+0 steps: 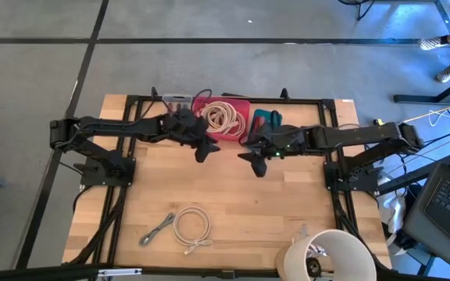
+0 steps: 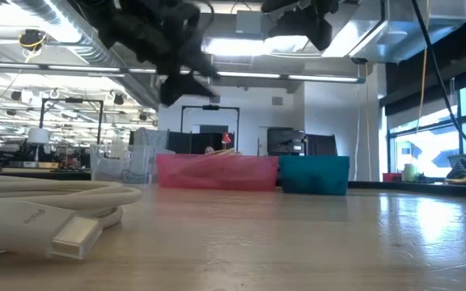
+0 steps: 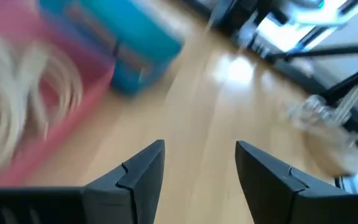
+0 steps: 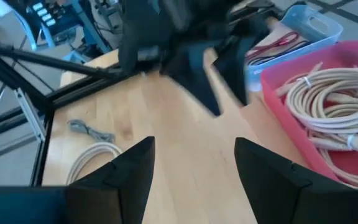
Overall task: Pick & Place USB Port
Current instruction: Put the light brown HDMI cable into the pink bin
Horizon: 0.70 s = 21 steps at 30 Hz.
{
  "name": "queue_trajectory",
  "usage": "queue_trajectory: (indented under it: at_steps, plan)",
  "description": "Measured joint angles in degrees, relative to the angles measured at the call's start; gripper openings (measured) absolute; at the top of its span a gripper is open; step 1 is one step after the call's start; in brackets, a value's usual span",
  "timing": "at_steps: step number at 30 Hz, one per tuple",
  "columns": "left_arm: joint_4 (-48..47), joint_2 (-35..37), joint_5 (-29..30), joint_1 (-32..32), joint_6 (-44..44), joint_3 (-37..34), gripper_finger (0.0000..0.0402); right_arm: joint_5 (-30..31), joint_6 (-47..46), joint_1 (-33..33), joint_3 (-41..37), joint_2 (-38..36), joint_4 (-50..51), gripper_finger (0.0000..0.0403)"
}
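A coiled beige USB cable [image 1: 191, 226] lies flat on the near part of the table, with a small grey cable [image 1: 156, 230] beside it. In the low view the beige cable [image 2: 55, 212] is close by on the left. A pink bin [image 1: 225, 119] against the far edge holds more coiled beige cables [image 4: 328, 99]. My left gripper [image 1: 203, 152] hangs open in the air just in front of the pink bin. My right gripper [image 1: 256, 165] hangs open in front of the teal bin [image 1: 266, 121]. Both sets of fingers [image 3: 199, 146] [image 4: 194, 143] are empty.
A clear bin [image 1: 178, 99] with thin wires sits left of the pink bin. A white round shade-like object [image 1: 326, 254] stands at the near right corner. A black frame [image 1: 123, 156] runs around the table. Bare wood lies between the grippers and the coiled cable.
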<state>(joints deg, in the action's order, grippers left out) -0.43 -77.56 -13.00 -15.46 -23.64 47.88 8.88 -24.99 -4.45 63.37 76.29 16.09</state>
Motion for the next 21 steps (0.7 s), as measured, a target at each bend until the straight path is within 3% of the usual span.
queue_trajectory:
  at_steps: [6,14,21]
  plan:
    - [-17.19,0.00,0.33,1.91,-9.31,0.00,0.0189,-1.05,-0.50,-0.02,0.00,-1.77,-0.48,0.0223]
    - [-33.03,0.00,4.47,14.98,-19.31,0.00,0.0189,-0.98,1.49,0.04,0.35,-3.50,-0.16,0.0223]
    - [-35.33,-1.16,8.21,27.04,-13.72,0.00,0.0189,-0.98,4.83,0.25,0.35,-3.50,-0.08,0.0223]
